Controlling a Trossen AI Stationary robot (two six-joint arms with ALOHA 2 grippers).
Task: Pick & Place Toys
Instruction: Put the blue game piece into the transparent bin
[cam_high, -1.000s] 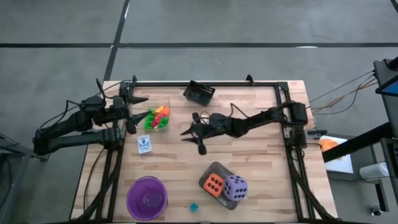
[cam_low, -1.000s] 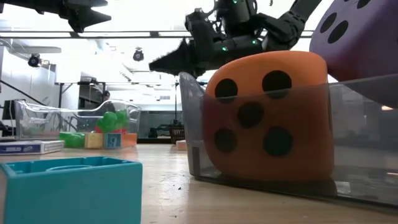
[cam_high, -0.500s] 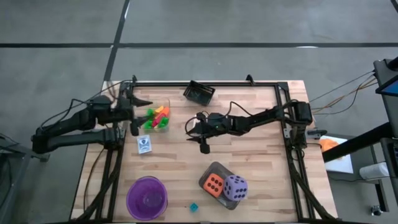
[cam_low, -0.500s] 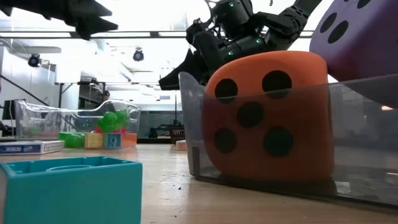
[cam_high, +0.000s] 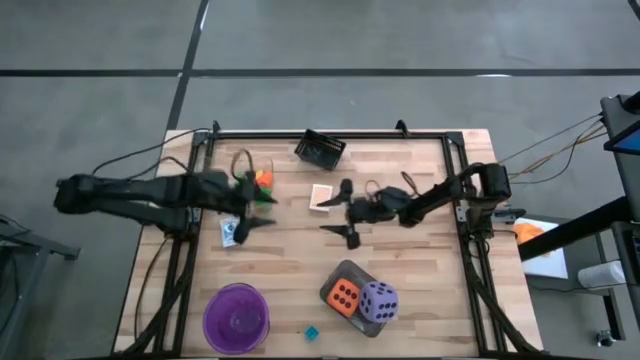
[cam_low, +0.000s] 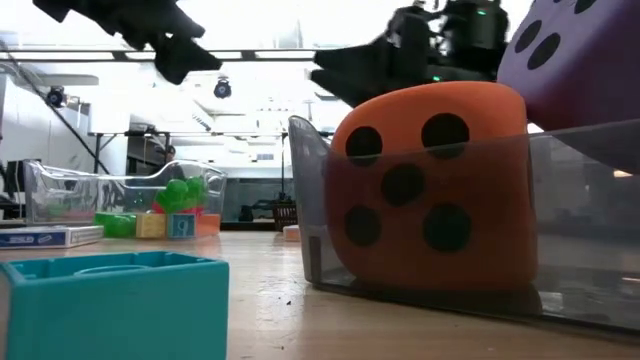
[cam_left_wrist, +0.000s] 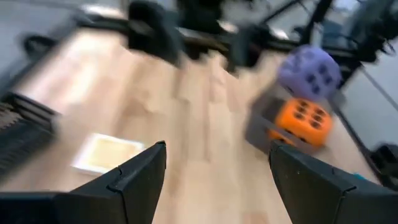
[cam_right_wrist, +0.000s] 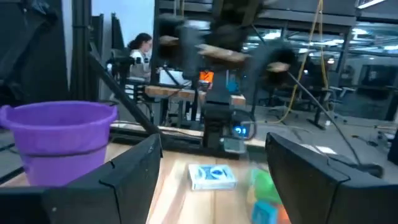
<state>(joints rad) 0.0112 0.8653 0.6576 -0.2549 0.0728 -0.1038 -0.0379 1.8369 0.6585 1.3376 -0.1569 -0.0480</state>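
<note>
Near the middle of the tabletop (cam_high: 420, 255) we are watching the right claw (cam_high: 340, 208) hanging with its fingers spread and nothing between them. A white-edged card (cam_high: 321, 196) is lying flat just beside it, toward the far edge; this card is closer to the right arm than to the left. The left claw (cam_high: 255, 208) is reaching over the clear box of building blocks (cam_high: 262, 179), fingers apart and empty. Both dice, orange (cam_high: 344, 295) and purple (cam_high: 378, 300), are sitting in the grey tray (cam_high: 333, 277).
</note>
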